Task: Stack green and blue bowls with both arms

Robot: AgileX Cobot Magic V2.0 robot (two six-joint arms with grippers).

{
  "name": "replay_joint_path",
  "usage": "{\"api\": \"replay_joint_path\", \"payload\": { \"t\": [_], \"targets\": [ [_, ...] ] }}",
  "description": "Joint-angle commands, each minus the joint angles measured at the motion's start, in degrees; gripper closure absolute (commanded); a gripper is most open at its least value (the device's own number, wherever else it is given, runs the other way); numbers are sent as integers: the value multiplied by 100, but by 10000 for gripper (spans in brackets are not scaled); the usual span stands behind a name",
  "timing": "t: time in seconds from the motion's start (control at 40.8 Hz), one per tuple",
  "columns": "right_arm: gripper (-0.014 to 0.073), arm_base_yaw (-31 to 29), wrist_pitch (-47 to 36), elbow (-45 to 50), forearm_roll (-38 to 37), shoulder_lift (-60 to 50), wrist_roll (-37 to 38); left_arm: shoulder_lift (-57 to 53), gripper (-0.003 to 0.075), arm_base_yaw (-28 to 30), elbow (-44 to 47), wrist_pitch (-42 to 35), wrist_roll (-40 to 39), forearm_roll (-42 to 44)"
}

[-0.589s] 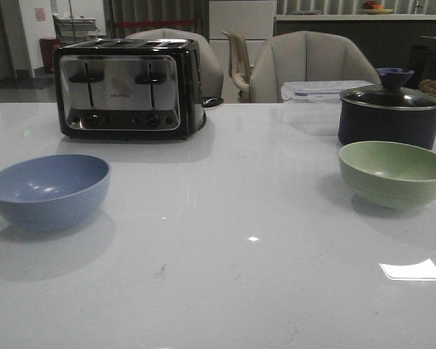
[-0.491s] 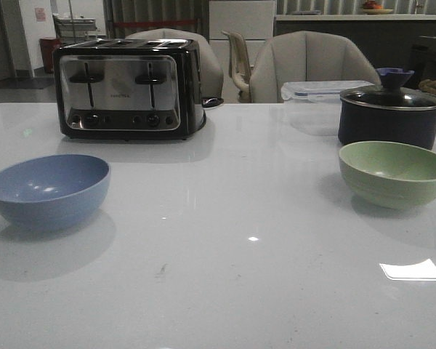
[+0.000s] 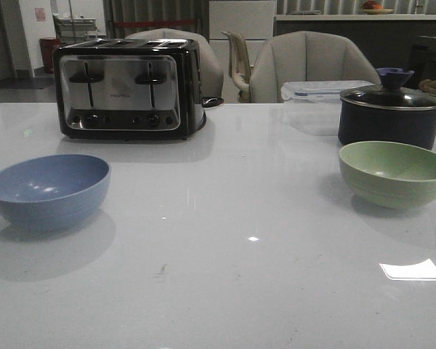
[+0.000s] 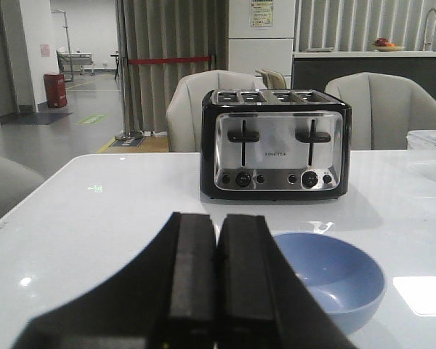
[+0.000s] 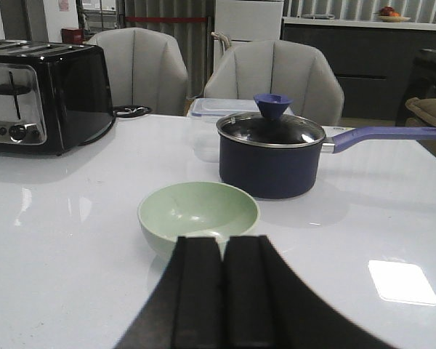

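A: What do we see closest to our left gripper [image 4: 218, 291]?

B: Its two fingers are pressed together, with only a thin line between them, and they hold nothing. Just beyond the fingertips and a little to the right side, the blue bowl [image 4: 334, 276] stands upright on the white table [image 4: 94, 225]. It is not touching the gripper.

A: And behind the blue bowl?

B: Farther away we see the black and silver toaster [image 4: 275, 145], and behind it the grey chairs [image 4: 203, 102].

A: What about our right gripper [image 5: 221, 291]?

B: The same. Its fingers are also closed together and empty. The green bowl [image 5: 198, 214] is directly ahead of the fingertips, near them; we cannot tell if they touch. It is upright and empty.

A: What stands beyond the green bowl?

B: The dark navy pot [image 5: 270, 156] with a glass lid and a blue knob, its long handle pointing away to the right. Behind it is a clear plastic container [image 5: 203, 109].

A: How are the two bowls placed?

B: From the front view, the blue bowl [image 3: 49, 190] and the green bowl [image 3: 394, 173] are well apart, on opposite sides of the table. They are not stacked.
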Motion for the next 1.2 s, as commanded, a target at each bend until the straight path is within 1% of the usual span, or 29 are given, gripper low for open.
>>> {"api": "replay_joint_path", "payload": {
  "t": [0.0, 0.147, 0.245, 0.294, 0.368, 0.515, 0.662, 0.785, 0.859, 1.006, 1.104, 1.177],
  "targets": [
    [559, -42, -533, -15, -4, -117, -37, -116, 620, 13, 118, -531, -26, -53],
    [559, -42, -533, -15, -10, -117, -37, -116, 620, 13, 118, -565, -26, -53],
    [559, -42, -598, -27, -10, -117, -37, -116, 620, 13, 106, -725, -26, -65],
    [559, -42, -704, -107, -10, -117, -37, -116, 619, 13, 62, -930, -26, -74],
    [559, -42, -648, -390, -16, -117, -37, -116, 620, 13, -135, -1114, -26, -74],
    [559, -42, -183, -1335, -88, -98, -37, -92, 619, 13, -940, -1003, -26, -74],
    [559, -42, 512, -2491, -195, 207, -42, 109, 620, 13, -2004, -521, -26, -74],
    [559, -42, 1145, -3468, -189, 779, -42, 641, 619, 13, -2946, 111, -26, -74],
    [559, -42, 1467, -3882, -189, 1109, -42, 985, 620, 13, -3406, 520, -26, -74],
    [559, -42, 1956, -4338, -189, 1756, -42, 1638, 620, 13, -4058, 1378, -26, -74],
    [559, -42, 2212, -4333, -189, 2145, -42, 1959, 620, 13, -4096, 1580, -26, -74],
    [559, -42, 2563, -4333, -189, 2464, -42, 2196, 620, 13, -4096, 1822, -26, -74]
  ]
}}
